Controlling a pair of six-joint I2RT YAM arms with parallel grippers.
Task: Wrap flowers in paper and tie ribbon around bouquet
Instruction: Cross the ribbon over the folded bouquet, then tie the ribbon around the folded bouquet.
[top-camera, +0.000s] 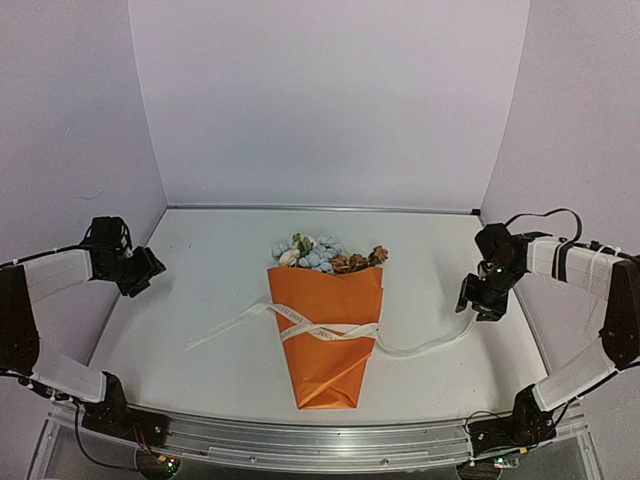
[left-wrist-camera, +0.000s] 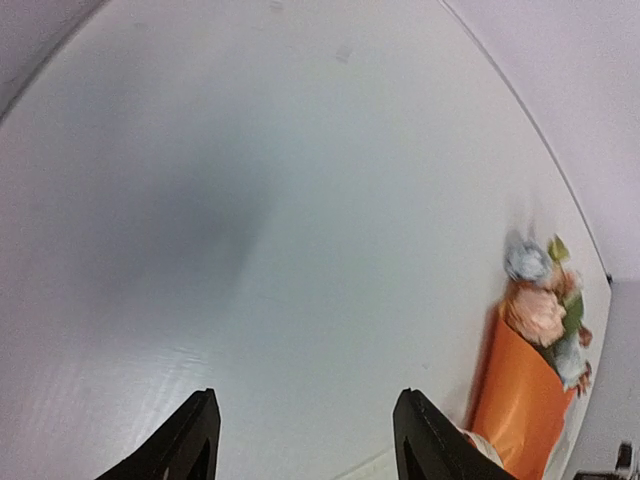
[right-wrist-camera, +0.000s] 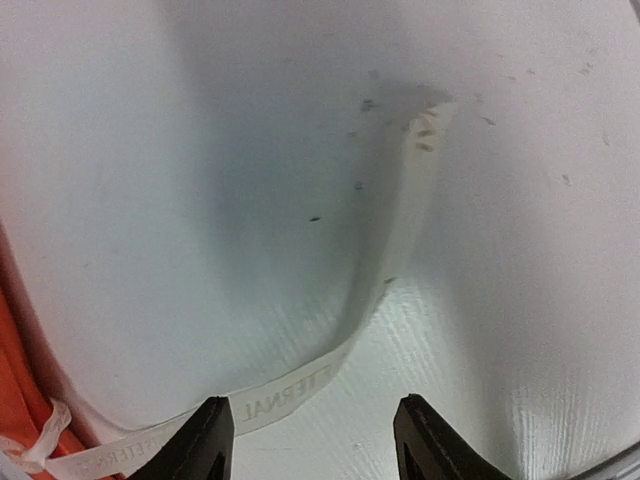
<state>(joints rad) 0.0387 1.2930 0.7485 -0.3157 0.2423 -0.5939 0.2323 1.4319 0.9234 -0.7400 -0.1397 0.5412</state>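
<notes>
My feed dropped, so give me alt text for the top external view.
An orange paper bouquet lies in the middle of the table, pastel flowers toward the back wall, a cream ribbon crossing its middle with ends trailing both ways. The left gripper and right gripper hang open at either side, holding nothing.

Glossy orange paper carries flowers in pale blue, cream, peach and rusty pink, with green leaves. The ribbon is cream-white, printed with small grey capitals that read "ETERNAL" just ahead of the black right gripper. The left gripper is black too. The table is white and the backdrop pale lilac.
</notes>
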